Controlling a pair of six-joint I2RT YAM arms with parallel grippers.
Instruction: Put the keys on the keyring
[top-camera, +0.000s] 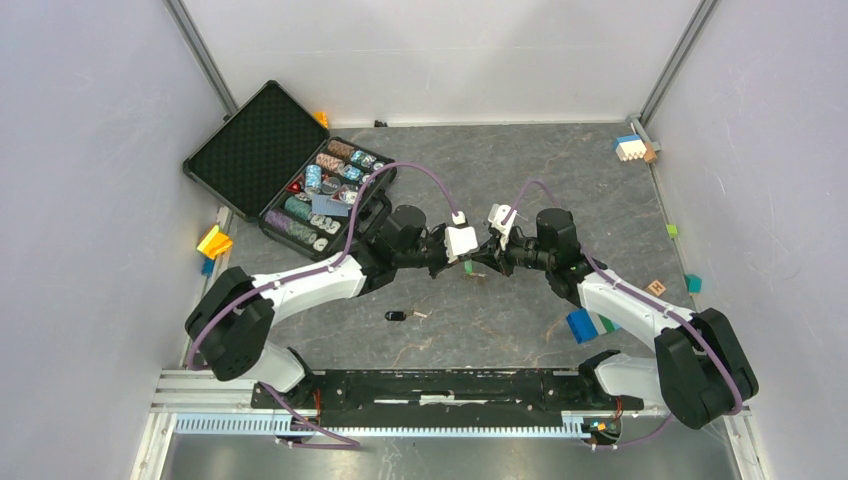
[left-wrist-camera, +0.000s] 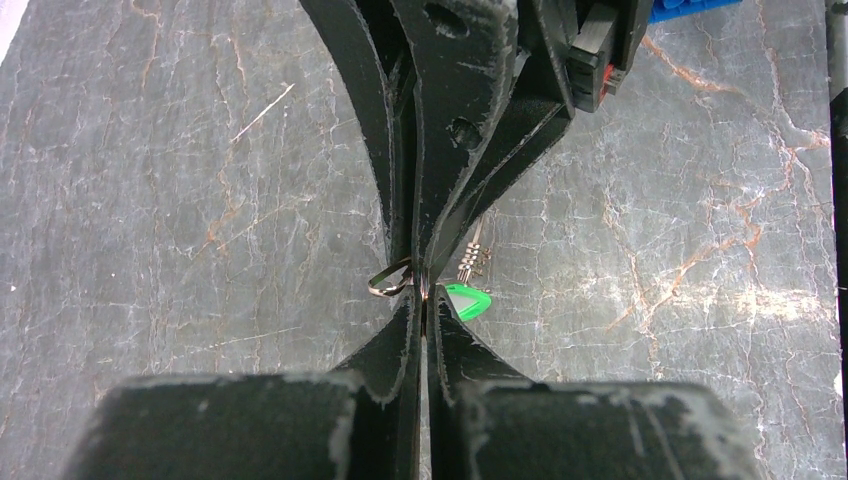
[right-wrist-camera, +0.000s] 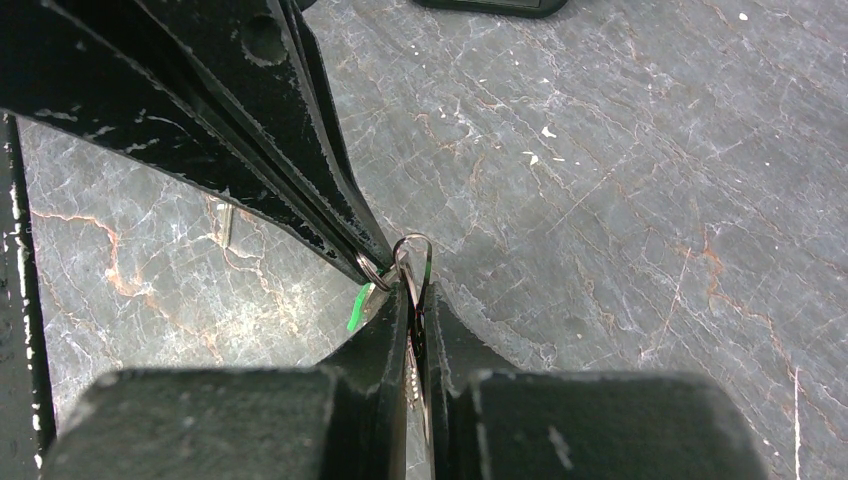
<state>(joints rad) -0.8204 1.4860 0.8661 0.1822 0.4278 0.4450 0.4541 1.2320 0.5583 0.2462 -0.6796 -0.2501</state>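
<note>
Both grippers meet tip to tip above the middle of the table. My left gripper (top-camera: 476, 258) (left-wrist-camera: 425, 293) is shut on the thin silver keyring (left-wrist-camera: 389, 279), whose loop sticks out to its left. The green-headed key (left-wrist-camera: 468, 301) (right-wrist-camera: 357, 305) hangs right beside the fingertips; I cannot tell whether it is threaded on the ring. My right gripper (top-camera: 492, 254) (right-wrist-camera: 414, 290) is shut on the same keyring (right-wrist-camera: 412, 252), with small brassy keys (left-wrist-camera: 474, 256) trailing between its jaws. The black-headed key (top-camera: 396, 316) lies alone on the table nearer the arm bases.
An open black case (top-camera: 255, 140) of poker chips lies at the back left. A blue block (top-camera: 581, 325) sits by the right arm, a wooden cube (top-camera: 657, 288) and a teal block (top-camera: 693, 283) further right. Yellow blocks (top-camera: 213, 241) are at the left edge.
</note>
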